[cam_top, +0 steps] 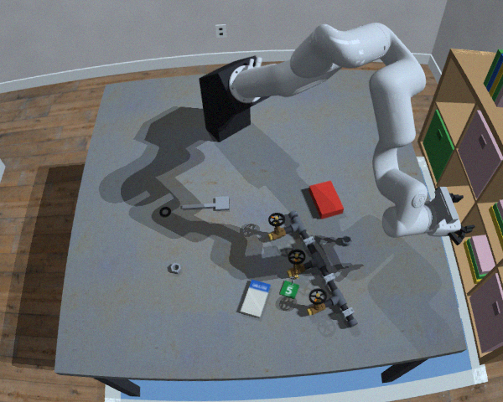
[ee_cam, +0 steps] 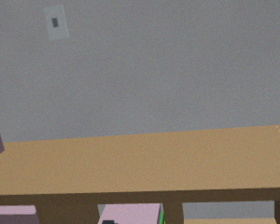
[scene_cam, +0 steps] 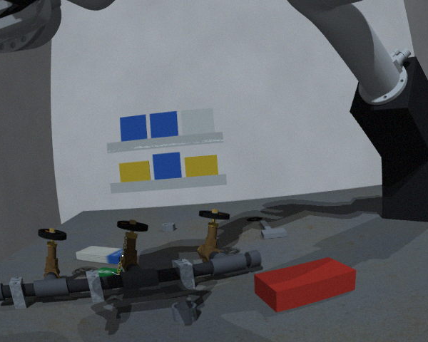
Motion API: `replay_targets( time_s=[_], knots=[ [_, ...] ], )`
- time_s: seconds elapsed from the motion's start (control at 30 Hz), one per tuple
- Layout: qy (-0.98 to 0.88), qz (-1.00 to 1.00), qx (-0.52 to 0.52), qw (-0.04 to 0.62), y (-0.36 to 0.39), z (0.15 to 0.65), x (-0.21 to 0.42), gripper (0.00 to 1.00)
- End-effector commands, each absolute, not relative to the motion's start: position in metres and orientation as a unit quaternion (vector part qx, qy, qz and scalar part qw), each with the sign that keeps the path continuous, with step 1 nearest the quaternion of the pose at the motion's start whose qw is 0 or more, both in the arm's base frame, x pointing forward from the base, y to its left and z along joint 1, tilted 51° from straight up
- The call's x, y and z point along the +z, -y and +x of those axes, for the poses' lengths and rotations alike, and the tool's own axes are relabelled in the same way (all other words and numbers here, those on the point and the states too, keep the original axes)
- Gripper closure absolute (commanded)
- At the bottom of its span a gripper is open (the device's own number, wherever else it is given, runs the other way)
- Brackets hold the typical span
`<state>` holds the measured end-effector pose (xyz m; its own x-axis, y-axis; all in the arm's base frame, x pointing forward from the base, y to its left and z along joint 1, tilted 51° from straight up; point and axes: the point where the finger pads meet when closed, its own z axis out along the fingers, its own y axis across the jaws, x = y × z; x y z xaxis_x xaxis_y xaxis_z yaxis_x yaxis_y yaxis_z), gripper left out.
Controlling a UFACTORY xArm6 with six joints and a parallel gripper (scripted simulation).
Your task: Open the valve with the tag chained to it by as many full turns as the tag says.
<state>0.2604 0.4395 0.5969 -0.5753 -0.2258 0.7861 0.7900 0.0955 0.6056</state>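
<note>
Three brass valves with black handwheels stand in a row on a grey pipe (cam_top: pixel 318 260) (scene_cam: pixel 229 263) at the front right of the table. They are a far valve (cam_top: pixel 273 214) (scene_cam: pixel 214 214), a middle valve (cam_top: pixel 293 251) (scene_cam: pixel 133 225) and a near valve (cam_top: pixel 313 296) (scene_cam: pixel 52 234). A green tag (cam_top: pixel 288 290) (scene_cam: pixel 105 271) marked 5 hangs by a chain from the middle valve. My gripper (cam_top: pixel 462 213) is open and empty. It is beyond the table's right edge, well away from the valves, and points at the shelf unit. The wrist view shows the shelf top and the wall.
A red block (cam_top: pixel 325 198) (scene_cam: pixel 304 282) lies just behind the pipe. A white card with a blue end (cam_top: pixel 254 297) (scene_cam: pixel 98 254), a grey nut (cam_top: pixel 173 266) (scene_cam: pixel 167 226), a black ring (cam_top: pixel 165 208) and a grey tool (cam_top: pixel 212 203) (scene_cam: pixel 273 231) lie to the left. The wooden shelf unit (cam_top: pixel 464 78) (ee_cam: pixel 131 163) stands right.
</note>
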Motion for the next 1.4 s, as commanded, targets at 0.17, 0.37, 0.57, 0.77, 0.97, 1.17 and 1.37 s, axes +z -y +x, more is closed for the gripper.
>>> replay_targets(
  time_s=[0.17,0.37,0.57,0.77,0.97,1.17,1.37],
  knots=[
    [0.622,-0.225,-0.634,0.401,-0.439,0.260,0.599,0.00],
    [0.622,-0.225,-0.634,0.401,-0.439,0.260,0.599,0.00],
    [0.622,-0.225,-0.634,0.401,-0.439,0.260,0.599,0.00],
    [0.621,-0.270,-0.616,0.402,-0.431,0.277,0.584,0.00],
    [0.606,-0.381,-0.573,0.401,-0.405,0.318,0.547,0.00],
    [0.580,-0.464,-0.540,0.396,-0.380,0.348,0.519,0.00],
    [0.543,-0.545,-0.508,0.388,-0.351,0.376,0.492,0.00]
  ],
)
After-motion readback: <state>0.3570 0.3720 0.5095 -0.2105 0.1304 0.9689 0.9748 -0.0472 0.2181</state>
